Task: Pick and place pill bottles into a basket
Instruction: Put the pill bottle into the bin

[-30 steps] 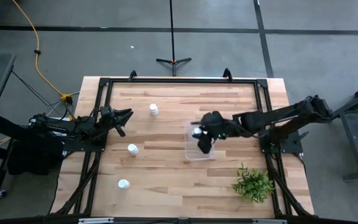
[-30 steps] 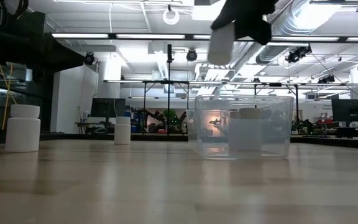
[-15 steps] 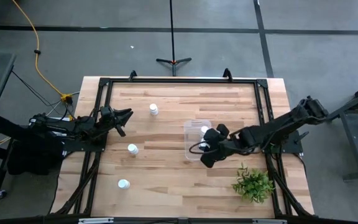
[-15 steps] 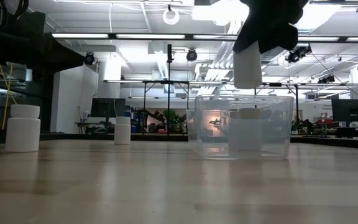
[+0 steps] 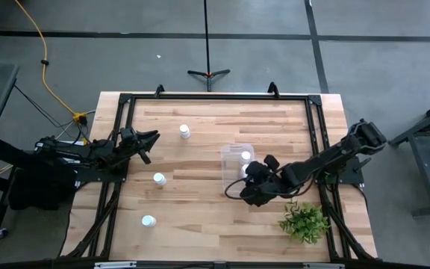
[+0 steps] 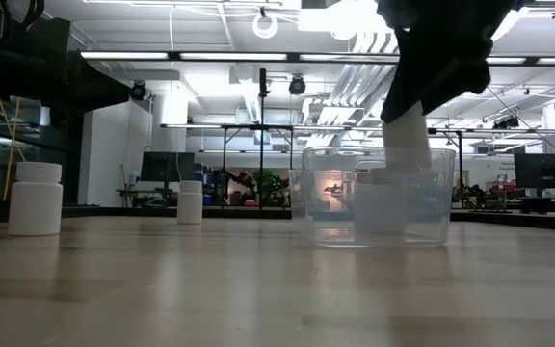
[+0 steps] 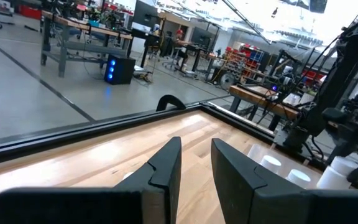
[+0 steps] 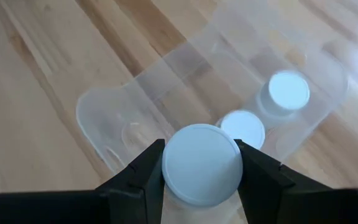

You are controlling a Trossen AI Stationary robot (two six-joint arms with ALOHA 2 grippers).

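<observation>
Wooden desk point(image 5: 207, 127) beneath me: my right jaws point(image 8: 201, 163) are clenched on a pill bottle point(image 8: 202, 163), poised above the basket point(image 8: 114, 118), two bottles point(image 8: 289, 90) inside just ahead.

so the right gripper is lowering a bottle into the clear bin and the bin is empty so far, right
Not empty. The right wrist view shows two bottles already inside the clear bin, beneath the bottle held in the right gripper. The rest stands.
</observation>
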